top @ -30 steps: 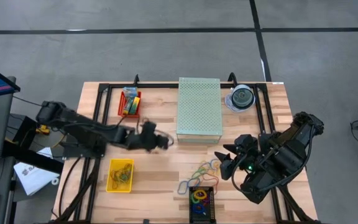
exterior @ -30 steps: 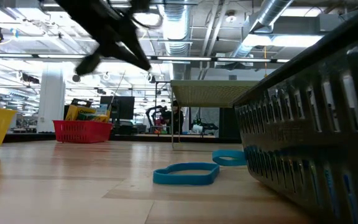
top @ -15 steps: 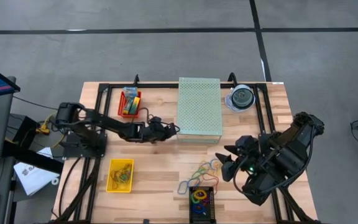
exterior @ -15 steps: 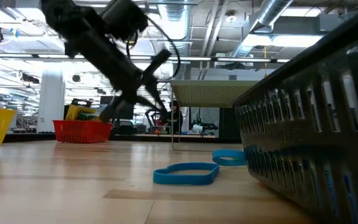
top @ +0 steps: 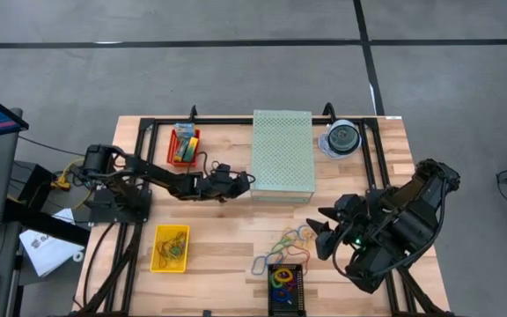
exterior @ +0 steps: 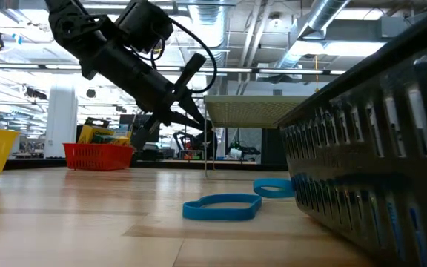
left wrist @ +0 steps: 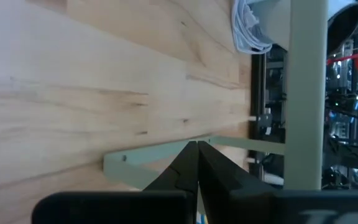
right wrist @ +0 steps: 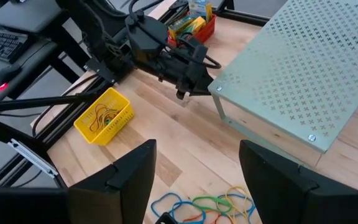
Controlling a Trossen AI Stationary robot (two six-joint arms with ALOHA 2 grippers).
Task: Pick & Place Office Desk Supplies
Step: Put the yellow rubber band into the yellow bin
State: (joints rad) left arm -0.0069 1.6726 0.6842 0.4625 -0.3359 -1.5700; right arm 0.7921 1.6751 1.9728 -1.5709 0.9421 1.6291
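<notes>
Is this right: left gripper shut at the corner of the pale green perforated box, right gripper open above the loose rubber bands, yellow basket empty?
Not quite: the yellow basket is not empty. The right wrist view shows rubber bands in it. The rest holds: left gripper shut at the pale green perforated box corner, right gripper open above the loose rubber bands.

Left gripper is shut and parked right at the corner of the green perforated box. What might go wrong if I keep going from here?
1. The left gripper sits against the perforated box corner; pushing on would likely shove or snag it.
2. It is shut and holds nothing, so it cannot pick anything as is.
3. The loose rubber bands lie under the open right gripper, far from the left one.
</notes>
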